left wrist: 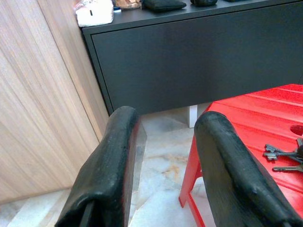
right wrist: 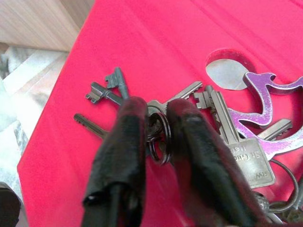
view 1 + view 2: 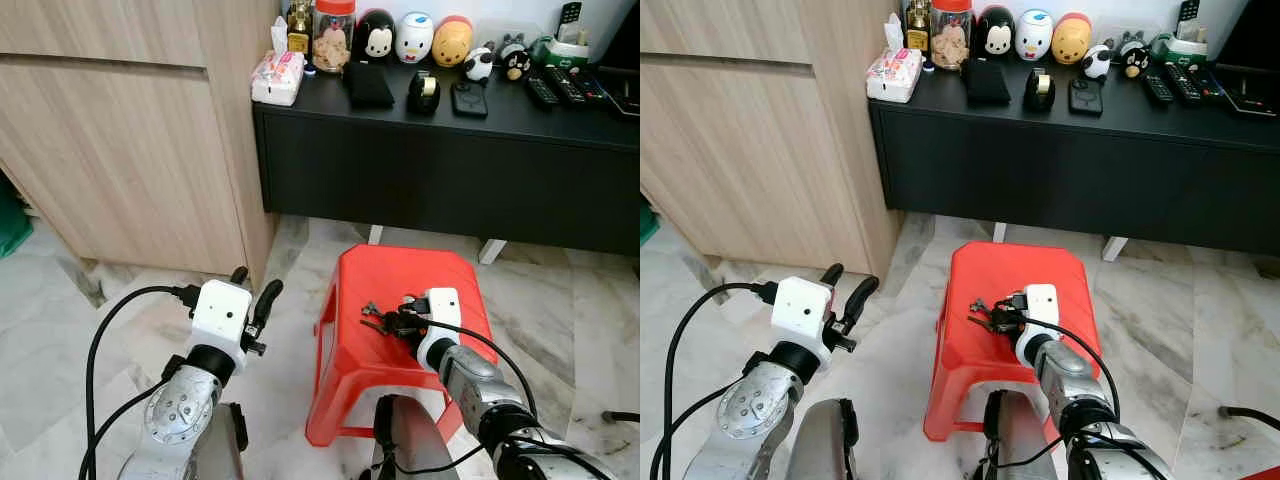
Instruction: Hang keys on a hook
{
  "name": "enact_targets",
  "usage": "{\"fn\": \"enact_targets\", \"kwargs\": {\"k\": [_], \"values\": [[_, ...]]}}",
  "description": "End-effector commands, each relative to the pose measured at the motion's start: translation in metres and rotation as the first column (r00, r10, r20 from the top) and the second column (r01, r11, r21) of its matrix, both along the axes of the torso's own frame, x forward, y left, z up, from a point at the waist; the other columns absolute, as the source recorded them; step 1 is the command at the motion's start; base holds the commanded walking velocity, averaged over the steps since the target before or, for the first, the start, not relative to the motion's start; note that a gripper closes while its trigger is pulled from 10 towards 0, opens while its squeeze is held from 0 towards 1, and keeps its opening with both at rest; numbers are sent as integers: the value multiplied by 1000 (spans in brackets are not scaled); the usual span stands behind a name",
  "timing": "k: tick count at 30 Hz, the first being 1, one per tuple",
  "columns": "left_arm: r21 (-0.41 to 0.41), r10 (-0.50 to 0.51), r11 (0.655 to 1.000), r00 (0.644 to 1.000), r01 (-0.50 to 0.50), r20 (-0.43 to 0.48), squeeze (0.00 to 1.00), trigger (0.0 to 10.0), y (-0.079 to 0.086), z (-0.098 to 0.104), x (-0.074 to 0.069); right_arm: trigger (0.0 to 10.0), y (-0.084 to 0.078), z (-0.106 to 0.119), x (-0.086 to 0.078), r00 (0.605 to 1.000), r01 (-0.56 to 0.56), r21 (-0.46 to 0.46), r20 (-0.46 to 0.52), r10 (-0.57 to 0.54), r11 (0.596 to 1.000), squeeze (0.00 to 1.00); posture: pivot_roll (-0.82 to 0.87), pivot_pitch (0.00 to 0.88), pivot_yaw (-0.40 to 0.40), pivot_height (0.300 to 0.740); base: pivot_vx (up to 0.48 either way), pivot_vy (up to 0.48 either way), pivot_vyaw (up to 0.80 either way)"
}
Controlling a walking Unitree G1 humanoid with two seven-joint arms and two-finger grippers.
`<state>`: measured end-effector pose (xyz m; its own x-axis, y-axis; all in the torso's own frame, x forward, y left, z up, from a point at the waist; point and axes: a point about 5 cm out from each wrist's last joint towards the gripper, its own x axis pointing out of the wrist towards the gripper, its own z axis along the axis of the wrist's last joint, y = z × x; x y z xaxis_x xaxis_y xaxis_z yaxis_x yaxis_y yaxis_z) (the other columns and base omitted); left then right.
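Right gripper (image 2: pixel 156 137) reaches low over the stool (image 3: pixel 350 370) — fingers pinched on the ring of the keys (image 2: pixel 222 127). Left gripper (image 1: pixel 163 161) held up beside it — fingers apart, grasping nothing.

Keys (image 2: pixel 208 118): 1 bunch on dark split rings, lying flat on the red stool (image 3: pixel 400 275) top. Right gripper (image 2: pixel 156 125) is down on the bunch, its 2 black fingers closed onto a ring at the middle. 2 dark old-style keys and a thin one fan out beyond the fingertips. Silver flat keys and a purple metal carabiner-style tag (image 2: pixel 267 113) lie just beside the fingers, touching the rings.
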<state>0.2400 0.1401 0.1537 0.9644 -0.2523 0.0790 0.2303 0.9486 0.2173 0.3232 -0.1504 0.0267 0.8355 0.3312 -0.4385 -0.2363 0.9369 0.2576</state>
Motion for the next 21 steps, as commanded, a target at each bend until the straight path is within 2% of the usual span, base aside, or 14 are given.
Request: {"fn": "enact_targets", "kwargs": {"k": [1,10,21], "values": [[7,-24,1000,1000,24,2,0,10000,-4,1,0,0,-2,-4,-3,1000,13,9,-13,-13,1000,0,150,125,-83,550,0,0,0],[9,-22,1000,1000,21,5,0,10000,-4,0,3,0,3,0,0,1000,14,23,12,-14,1000,0,147,108,-85,550,0,0,0],[7,-8,1000,1000,8,22,0,10000,-4,-3,14,0,18,22,14,991,3,56,133,-10,998,0,130,39,-99,550,0,0,0]]}}
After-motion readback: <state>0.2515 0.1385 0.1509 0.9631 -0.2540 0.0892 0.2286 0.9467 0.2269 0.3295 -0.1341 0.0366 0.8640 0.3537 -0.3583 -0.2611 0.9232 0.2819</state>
